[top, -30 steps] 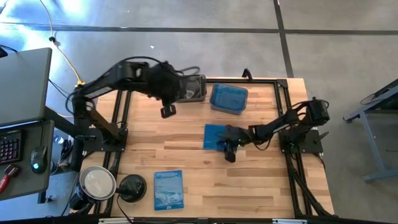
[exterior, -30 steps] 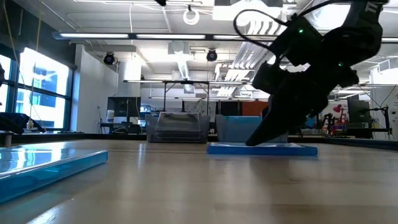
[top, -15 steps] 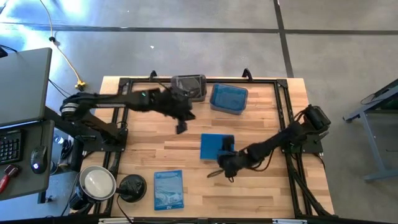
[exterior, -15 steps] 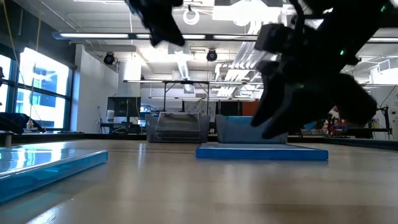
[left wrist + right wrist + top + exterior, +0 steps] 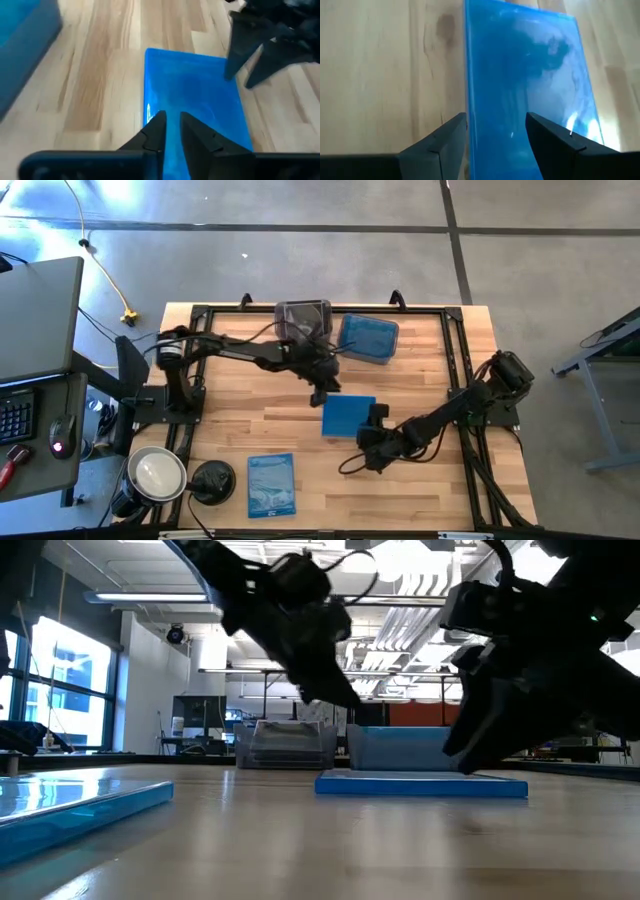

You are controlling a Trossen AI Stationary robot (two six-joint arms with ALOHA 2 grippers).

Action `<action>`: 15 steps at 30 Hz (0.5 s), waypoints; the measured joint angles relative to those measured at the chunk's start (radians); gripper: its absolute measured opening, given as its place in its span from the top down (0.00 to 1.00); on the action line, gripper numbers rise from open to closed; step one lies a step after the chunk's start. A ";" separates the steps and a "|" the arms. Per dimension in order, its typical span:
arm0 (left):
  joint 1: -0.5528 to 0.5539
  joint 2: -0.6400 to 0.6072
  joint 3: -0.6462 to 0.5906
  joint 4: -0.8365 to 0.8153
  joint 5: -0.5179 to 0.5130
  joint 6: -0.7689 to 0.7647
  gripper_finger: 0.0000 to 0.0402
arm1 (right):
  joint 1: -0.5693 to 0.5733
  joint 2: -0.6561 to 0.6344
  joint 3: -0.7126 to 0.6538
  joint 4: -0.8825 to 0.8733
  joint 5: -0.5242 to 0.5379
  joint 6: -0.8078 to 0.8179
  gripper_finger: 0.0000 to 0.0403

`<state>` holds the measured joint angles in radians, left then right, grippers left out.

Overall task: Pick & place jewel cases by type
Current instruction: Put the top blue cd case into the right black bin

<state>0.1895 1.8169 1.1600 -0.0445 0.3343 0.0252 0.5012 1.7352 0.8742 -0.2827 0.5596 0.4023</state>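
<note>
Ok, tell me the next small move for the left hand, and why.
Probably spread its fingers and come down onto the blue jewel case. The left hand hovers over that case's near edge with fingers almost together, holding nothing, while the right hand waits open at the opposite edge; the case lies flat on the table.

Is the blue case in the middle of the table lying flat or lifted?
Flat. The blue jewel case rests with its whole underside on the table in the low view.
</note>
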 joint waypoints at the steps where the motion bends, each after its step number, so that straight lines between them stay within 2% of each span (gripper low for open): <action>1: 0.000 0.025 0.023 0.001 0.002 0.001 0.84 | -0.001 0.000 -0.003 0.015 0.003 -0.011 0.50; 7: 0.000 0.134 0.095 -0.005 0.030 -0.005 0.67 | 0.003 0.014 -0.006 0.028 0.039 -0.087 0.50; 15: 0.000 0.205 0.105 -0.035 0.032 -0.029 0.49 | 0.041 0.110 -0.002 0.049 0.129 -0.195 0.51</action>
<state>0.1898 2.0216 1.2652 -0.0793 0.3668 -0.0042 0.5425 1.8457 0.8724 -0.2338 0.6883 0.2076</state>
